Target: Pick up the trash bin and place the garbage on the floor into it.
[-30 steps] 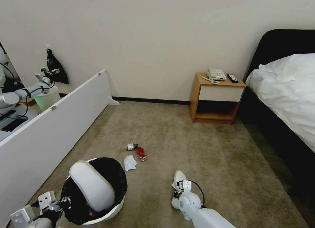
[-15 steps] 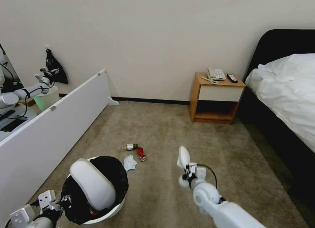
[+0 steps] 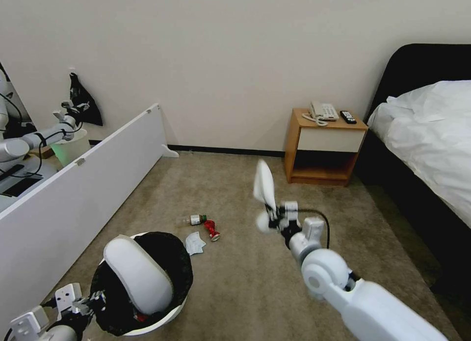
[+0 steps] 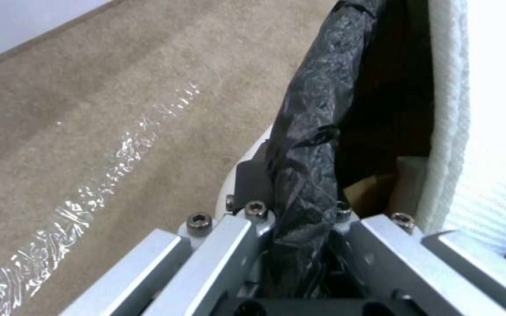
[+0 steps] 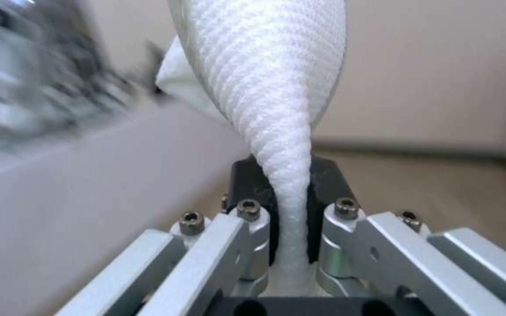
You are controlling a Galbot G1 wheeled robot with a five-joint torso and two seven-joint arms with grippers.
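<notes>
Right wrist view puts the slipper (image 5: 270, 87) front and centre: a white, waffle-textured flat thing, squeezed to a narrow fold where the right gripper (image 5: 288, 210) has its jaws pressed together on it. It looks light and floppy to me, soft enough to crease under the pinch, so a grip near the middle, as here, should carry it, though the free ends may swing or droop as the arm moves. From the head view that slipper (image 3: 263, 184) stands up above the right gripper (image 3: 277, 218), held in the air over the floor (image 3: 274, 282), well apart from the trash bin (image 3: 162, 311).

The bin sits low on the robot's left side, its black bag (image 3: 167, 255) folded over the rim, with a second slipper (image 3: 137, 277) already poking out of it. The left gripper (image 3: 93, 301) is clamped on the rim; the left wrist view shows its jaws closed over the crinkled black bag (image 4: 305, 153) and the white wall beneath. That plastic film looks slick, so I'd guess the hold depends on the stiff rim, not the liner.

Still lying on the carpet just beyond the bin: a white mask (image 3: 195, 243), a crushed red can (image 3: 211, 230) and a clear bottle (image 3: 194, 219), close together. The can and bottle look rigid and light; the mask limp.
</notes>
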